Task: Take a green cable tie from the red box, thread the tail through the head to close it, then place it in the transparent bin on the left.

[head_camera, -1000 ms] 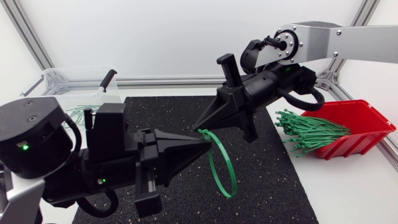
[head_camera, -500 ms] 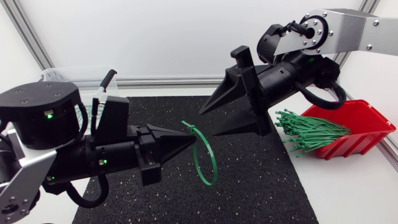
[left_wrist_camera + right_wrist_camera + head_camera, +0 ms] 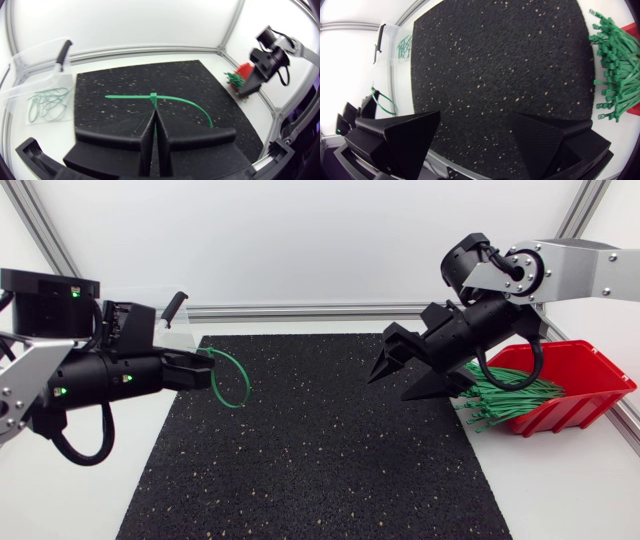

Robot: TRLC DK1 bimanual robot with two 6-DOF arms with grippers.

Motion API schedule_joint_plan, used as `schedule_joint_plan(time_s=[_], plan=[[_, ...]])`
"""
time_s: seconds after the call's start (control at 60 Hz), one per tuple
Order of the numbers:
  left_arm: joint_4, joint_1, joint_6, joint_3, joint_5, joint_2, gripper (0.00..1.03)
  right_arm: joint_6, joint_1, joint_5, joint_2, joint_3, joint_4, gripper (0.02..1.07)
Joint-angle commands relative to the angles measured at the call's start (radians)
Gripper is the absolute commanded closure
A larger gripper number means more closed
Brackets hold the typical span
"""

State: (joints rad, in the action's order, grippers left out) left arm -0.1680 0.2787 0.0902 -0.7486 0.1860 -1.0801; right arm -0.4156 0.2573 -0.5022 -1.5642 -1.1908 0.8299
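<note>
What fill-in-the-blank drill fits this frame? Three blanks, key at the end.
1. The left pincer is shut on a looped ____ tie.
2. The right pincer is ____, with nothing between its fingers.
3. The ____ box holds the loose ties.
Missing words: green; open; red.

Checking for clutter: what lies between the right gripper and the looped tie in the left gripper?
Just bare black mat separates the right gripper from the looped tie, per the head view.
</note>
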Motion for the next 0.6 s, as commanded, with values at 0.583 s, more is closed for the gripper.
schedule_joint_plan(time_s=[0.583], plan=[[-0.110, -0.496, -0.083, -0.785, -0.178, -0.532, 1.00, 0.167, -0.003, 0.286, 0.343, 0.201, -0.081, 0.07]])
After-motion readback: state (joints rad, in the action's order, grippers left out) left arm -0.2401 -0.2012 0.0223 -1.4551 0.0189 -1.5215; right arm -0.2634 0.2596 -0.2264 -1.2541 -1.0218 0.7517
